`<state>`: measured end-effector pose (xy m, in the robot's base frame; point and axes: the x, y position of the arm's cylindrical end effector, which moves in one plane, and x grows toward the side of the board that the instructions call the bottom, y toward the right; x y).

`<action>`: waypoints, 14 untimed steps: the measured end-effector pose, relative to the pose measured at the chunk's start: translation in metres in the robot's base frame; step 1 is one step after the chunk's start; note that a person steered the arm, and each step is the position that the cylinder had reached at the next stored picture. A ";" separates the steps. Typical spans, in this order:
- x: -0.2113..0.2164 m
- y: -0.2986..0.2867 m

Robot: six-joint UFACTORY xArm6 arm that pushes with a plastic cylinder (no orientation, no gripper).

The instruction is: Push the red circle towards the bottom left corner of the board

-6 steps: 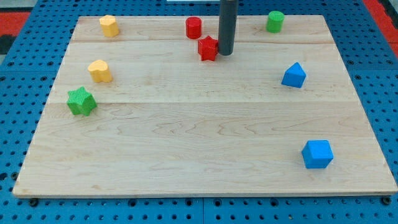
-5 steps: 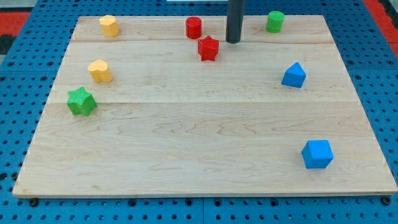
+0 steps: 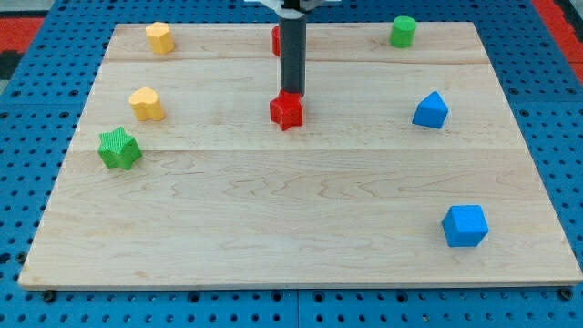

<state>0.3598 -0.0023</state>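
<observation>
Blue pegboard surrounds the wooden tabletop (image 3: 301,237). My tip (image 3: 291,93) sits at the top edge of the red star block (image 3: 286,110), touching it, near the board's upper centre. Red circle (image 3: 275,40) stands at the view's top, mostly hidden behind the rod. No fingers exist on this rod. Green star block (image 3: 118,148) and two yellow blocks (image 3: 146,104) (image 3: 159,37) occupy the view's left.

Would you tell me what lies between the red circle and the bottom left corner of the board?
In the camera view, my tip and the red star sit just below the red circle; beyond them the board shows bare wood to that corner.
</observation>
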 end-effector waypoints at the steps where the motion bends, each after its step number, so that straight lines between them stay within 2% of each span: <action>1: 0.042 -0.005; 4: 0.204 -0.033; 5: 0.218 -0.037; 6: 0.179 -0.028; 7: 0.085 0.002; 9: -0.049 0.061; 10: -0.087 0.054; 11: -0.094 0.026; 14: -0.110 0.027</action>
<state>0.2502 0.0248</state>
